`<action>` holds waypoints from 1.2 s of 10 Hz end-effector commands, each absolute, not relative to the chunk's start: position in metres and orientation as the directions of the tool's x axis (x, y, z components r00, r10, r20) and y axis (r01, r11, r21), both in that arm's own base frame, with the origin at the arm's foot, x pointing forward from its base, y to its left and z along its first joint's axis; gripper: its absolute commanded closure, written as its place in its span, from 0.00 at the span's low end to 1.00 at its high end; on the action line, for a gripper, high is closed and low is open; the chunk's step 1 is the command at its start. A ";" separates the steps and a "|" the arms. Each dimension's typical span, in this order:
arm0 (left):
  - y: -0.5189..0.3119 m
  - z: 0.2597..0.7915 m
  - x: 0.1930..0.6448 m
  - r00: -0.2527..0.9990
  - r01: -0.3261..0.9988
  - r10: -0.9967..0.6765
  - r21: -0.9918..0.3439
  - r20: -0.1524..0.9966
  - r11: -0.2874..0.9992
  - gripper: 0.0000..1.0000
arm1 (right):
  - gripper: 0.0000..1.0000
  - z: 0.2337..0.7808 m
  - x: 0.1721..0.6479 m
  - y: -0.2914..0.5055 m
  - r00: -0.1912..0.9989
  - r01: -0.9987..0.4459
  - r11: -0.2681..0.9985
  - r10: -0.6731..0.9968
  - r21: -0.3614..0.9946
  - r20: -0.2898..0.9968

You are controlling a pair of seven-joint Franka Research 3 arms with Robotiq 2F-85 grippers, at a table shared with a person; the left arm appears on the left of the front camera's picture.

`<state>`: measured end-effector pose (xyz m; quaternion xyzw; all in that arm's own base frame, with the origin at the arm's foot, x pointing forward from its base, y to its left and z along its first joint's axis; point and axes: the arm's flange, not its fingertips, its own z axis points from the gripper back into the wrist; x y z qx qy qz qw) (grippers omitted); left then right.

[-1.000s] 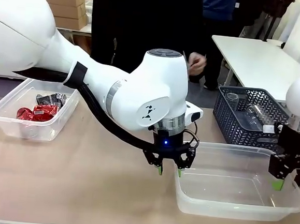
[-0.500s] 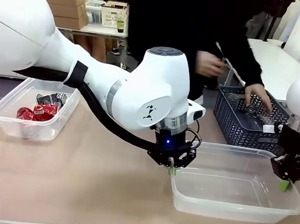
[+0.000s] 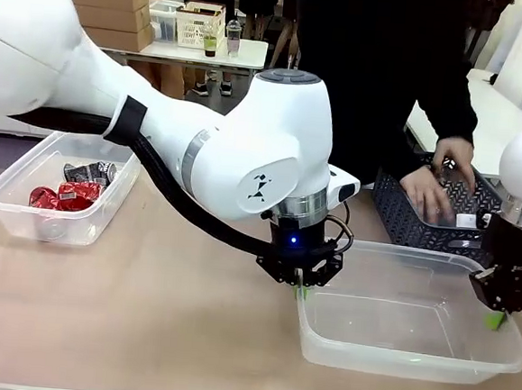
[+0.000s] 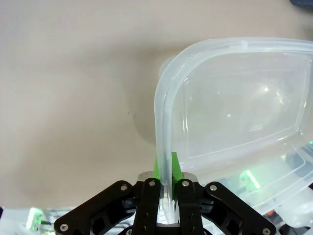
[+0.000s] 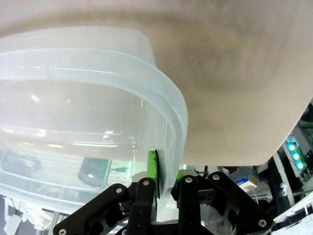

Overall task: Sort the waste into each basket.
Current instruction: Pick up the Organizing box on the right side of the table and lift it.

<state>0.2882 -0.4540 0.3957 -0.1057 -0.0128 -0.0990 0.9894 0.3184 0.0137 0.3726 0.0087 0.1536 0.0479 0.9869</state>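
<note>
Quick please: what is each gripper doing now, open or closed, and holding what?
Left gripper: closed on the left-end rim of the empty clear tub.
Right gripper: closed on the same tub's right-end rim.

The table (image 3: 143, 312) is viewed from a fixed point at its near edge, between the two arms, facing across to the far side, where a person (image 3: 388, 78) stands. Its full width is taken in from a middle distance. The left wrist view is taken along the left gripper (image 4: 166, 166), facing down and very close on the left end rim of the clear basket (image 4: 195, 54) at near right. The right wrist view is set along the right gripper (image 5: 164, 178), equally close and apparently tilted, on that basket's right end. This basket is shared by all three views.
</note>
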 end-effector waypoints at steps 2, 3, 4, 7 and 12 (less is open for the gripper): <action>-0.405 0.450 0.276 0.981 0.192 -0.191 -0.136 0.023 0.972 1.00 | 1.00 0.428 0.313 0.037 0.954 -0.093 0.995 0.097 0.028 -0.283; -0.391 0.467 0.272 0.983 0.182 -0.178 -0.120 0.041 0.976 1.00 | 1.00 0.451 0.327 0.052 0.954 -0.104 0.994 0.112 0.044 -0.278; -0.373 0.481 0.270 0.987 0.159 -0.153 -0.108 0.056 0.981 1.00 | 1.00 0.467 0.344 0.069 0.950 -0.124 0.991 0.134 0.052 -0.283; -0.299 0.519 0.280 0.995 0.072 -0.065 -0.088 0.081 0.994 1.00 | 1.00 0.490 0.406 0.130 0.929 -0.174 0.984 0.175 0.035 -0.327; -0.190 0.488 0.380 0.986 0.161 -0.165 -0.165 -0.012 0.973 1.00 | 1.00 0.485 0.426 0.195 0.933 -0.108 0.976 0.166 0.191 -0.321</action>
